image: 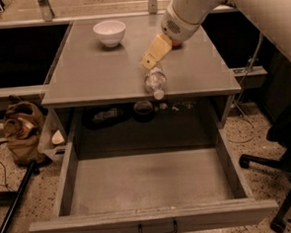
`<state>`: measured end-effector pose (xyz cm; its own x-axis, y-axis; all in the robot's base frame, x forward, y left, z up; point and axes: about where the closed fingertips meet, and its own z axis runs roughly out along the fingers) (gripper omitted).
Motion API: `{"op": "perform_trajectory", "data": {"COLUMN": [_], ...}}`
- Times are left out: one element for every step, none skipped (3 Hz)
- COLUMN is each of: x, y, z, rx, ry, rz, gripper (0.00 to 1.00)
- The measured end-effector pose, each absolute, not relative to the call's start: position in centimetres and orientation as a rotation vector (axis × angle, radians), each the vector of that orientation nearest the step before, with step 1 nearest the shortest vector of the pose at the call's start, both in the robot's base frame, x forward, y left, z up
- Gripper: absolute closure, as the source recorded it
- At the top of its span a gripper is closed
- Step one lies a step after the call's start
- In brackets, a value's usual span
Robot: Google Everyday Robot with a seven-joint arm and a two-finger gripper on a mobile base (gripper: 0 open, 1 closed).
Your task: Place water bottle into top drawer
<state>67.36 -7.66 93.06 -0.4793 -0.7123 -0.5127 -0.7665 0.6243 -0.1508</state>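
The water bottle (154,81) lies on its side on the grey counter (93,72), close to the front edge, with its white cap pointing towards the drawer side. The gripper (148,64) hangs tilted from the white arm (188,9), and its tan tip is right at the bottle's far end. Contact cannot be made out, but the grip is spread wide. Below, the top drawer (65,179) stands pulled far out, its black handle (157,230) on the front panel. A white bowl (109,31) sits at the back left of the counter, well apart from the bottle. A small orange thing (177,44) peeks out behind the arm. A tan bag (23,132) rests on the floor to the left.
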Motion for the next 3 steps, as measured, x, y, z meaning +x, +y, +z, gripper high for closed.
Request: {"op": "perform_trajectory", "data": {"x": [67.6,68.0,68.9], "y": [-8.2,-8.0,-6.8], "z": [92.3,91.5,91.2], "rx": [-0.945,-0.834,-0.801], "ry": [2.417,2.456,2.439], "rz": [0.211,0.262,0.331], "gripper": [0.00,0.00,0.00]}}
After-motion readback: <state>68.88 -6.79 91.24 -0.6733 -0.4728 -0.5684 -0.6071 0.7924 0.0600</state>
